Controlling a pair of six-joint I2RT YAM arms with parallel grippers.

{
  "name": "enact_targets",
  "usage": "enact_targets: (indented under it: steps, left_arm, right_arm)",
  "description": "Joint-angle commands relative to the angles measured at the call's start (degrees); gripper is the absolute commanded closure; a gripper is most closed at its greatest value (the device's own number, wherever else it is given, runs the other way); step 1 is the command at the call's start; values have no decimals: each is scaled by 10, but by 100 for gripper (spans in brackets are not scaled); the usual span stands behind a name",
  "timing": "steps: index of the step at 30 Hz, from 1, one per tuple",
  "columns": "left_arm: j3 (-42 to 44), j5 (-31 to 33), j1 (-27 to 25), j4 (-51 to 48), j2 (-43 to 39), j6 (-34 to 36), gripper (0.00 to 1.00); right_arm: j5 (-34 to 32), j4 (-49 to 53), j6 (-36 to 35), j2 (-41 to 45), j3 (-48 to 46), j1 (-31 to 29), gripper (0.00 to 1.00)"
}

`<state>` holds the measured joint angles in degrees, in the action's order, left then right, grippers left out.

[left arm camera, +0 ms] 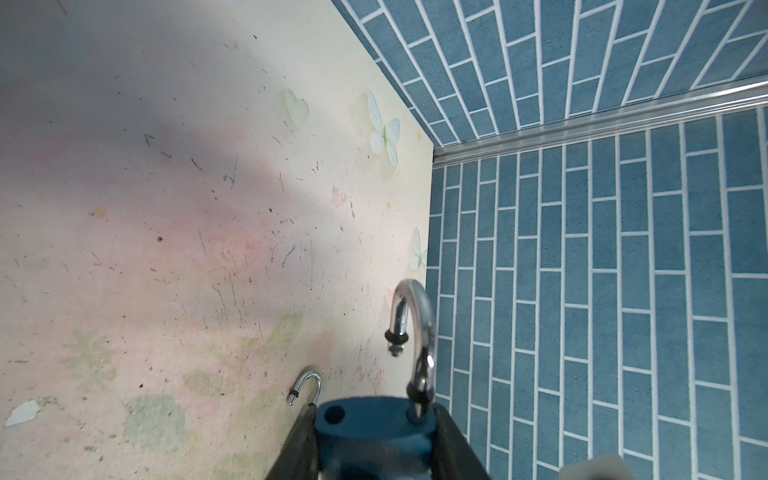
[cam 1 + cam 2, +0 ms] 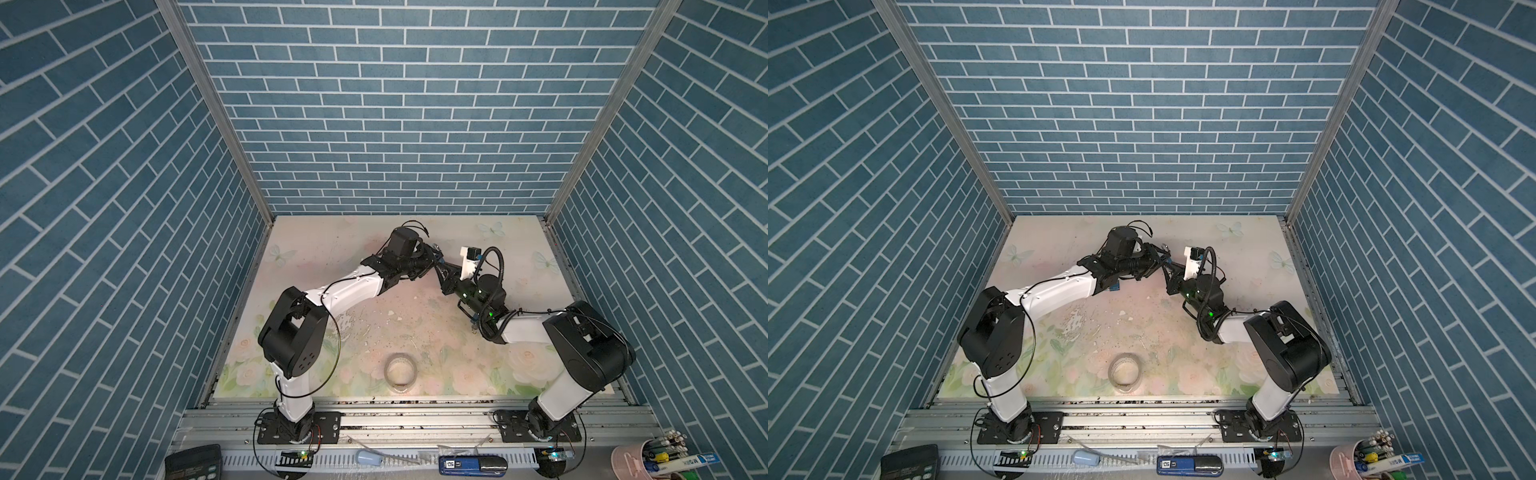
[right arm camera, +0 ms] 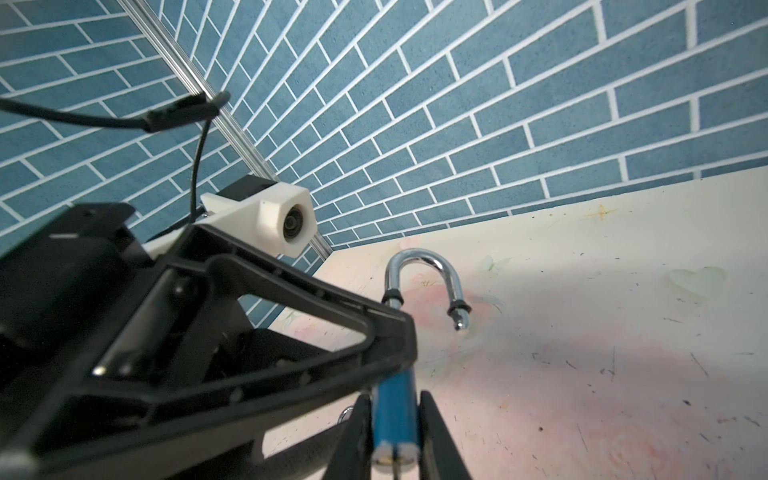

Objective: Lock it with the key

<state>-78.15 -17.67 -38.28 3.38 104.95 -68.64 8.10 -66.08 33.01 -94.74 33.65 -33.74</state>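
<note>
A blue padlock [image 1: 370,424] is held off the table with my left gripper [image 1: 374,409] shut across its narrow sides. Its silver shackle [image 1: 419,316] stands open and swung aside, leaving one hole in the body's top empty. In the right wrist view the padlock [image 3: 395,411] shows edge-on, its whitish slotted lower end towards the camera. My right gripper [image 3: 395,399] has a finger against each flat face of that end. In both top views the left gripper [image 2: 432,259] and right gripper [image 2: 441,274] meet above the table's back middle. The key is hidden.
A roll of tape [image 2: 401,371] lies near the table's front middle. A small silver ring [image 3: 345,412] shows beside the right gripper's finger. The left arm's white wrist camera [image 3: 291,224] is close above. The tiled back wall [image 2: 395,124] stands behind both grippers.
</note>
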Motion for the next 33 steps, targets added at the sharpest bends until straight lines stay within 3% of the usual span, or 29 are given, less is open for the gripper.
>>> enact_targets:
  steps: [1,16,33]
  left_arm:
    - [4,-8,-3,34,-24,-7,78]
    - [12,-17,-3,51,-22,-30,79]
    - [30,-28,-3,88,-23,-76,81]
  right_arm:
    - [5,-19,-17,5,13,0,83]
    - [17,-36,-17,10,12,7,87]
    - [21,-49,-23,10,11,16,74]
